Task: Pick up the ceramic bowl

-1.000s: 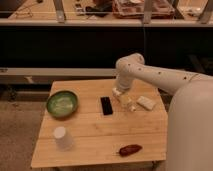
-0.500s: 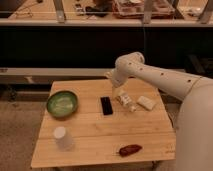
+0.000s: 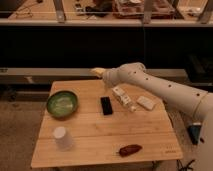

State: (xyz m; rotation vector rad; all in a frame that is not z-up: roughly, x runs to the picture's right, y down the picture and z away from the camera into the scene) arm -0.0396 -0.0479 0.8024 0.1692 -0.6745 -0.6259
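Observation:
The ceramic bowl (image 3: pixel 62 104) is a round shallow green bowl with a darker rim, standing on the left side of the wooden table (image 3: pixel 100 132). My gripper (image 3: pixel 98 72) is at the end of the white arm (image 3: pixel 155 86), which reaches in from the right. It hangs above the table's back edge, up and to the right of the bowl, well apart from it. It holds nothing that I can see.
An upturned white cup (image 3: pixel 62 137) stands in front of the bowl. A flat black object (image 3: pixel 106 105), a pale clear bottle-like object (image 3: pixel 123 96) and a white block (image 3: pixel 146 103) lie mid-table. A reddish-brown item (image 3: pixel 130 149) lies near the front edge. Dark shelving stands behind.
The arm has swung left and back. The gripper has moved from over the mid-table objects to the table's back edge, nearer the bowl's side. The objects have not moved.

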